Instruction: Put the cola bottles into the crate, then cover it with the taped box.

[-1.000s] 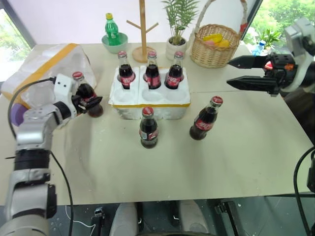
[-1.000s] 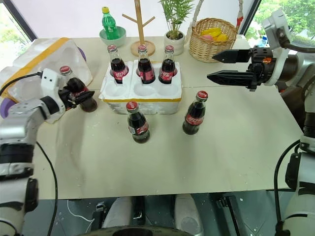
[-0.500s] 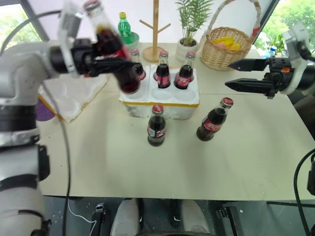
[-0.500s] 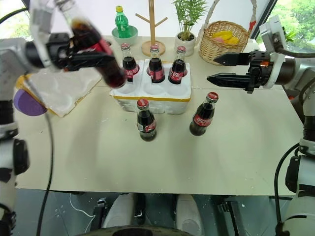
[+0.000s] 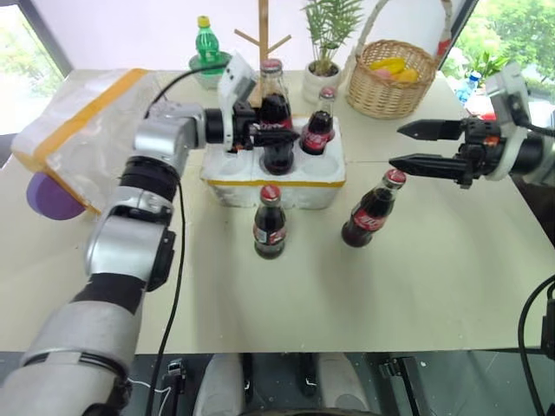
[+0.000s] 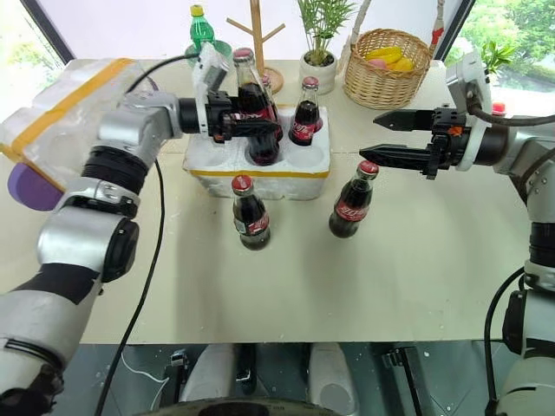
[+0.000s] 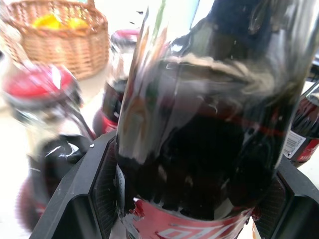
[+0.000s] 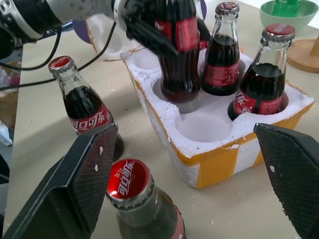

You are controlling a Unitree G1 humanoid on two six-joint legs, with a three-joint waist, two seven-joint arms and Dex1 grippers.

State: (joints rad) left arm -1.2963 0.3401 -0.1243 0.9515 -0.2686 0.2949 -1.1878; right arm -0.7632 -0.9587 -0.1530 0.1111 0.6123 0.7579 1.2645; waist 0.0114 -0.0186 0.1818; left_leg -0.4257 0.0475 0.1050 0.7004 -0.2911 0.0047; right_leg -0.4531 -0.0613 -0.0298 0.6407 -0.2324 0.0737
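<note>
A robot's left gripper (image 5: 260,137) is clamped around the body of a glass cola bottle (image 5: 276,117), holding it upright with its base hanging just above the middle front well of the white foam crate (image 5: 270,178); whether the base touches the foam cannot be told. The crate, edged with a strip of yellow tape, lies directly under this gripper. Just beyond the held bottle, on the far side of the gripper, three more cola bottles stand in the crate's back wells; one with a red cap (image 5: 317,122) is just to the right of the fingers, and the others are mostly hidden behind the held bottle and the gripper in the head views. Below and nearer the robot than the left gripper, a fifth cola bottle (image 5: 269,222) stands on the table (image 5: 434,277) just in front of the crate. The right gripper (image 5: 409,146) hovers well to the right of the crate with its two black fingers spread wide apart and nothing between them, pointing toward the crate. Just beneath its fingertips a sixth cola bottle (image 5: 370,208) stands on the table, leaning slightly. Far to the left of the left gripper, behind its arm, rests the large taped box (image 5: 78,121), white foam with a wide yellow band and a purple round patch (image 5: 48,195) on its side. Past the crate, further from both grippers, are a green plastic bottle (image 5: 205,43) in a bowl, a wooden stand (image 5: 260,35), a potted plant (image 5: 325,39) and a wicker basket (image 5: 390,78).
</note>
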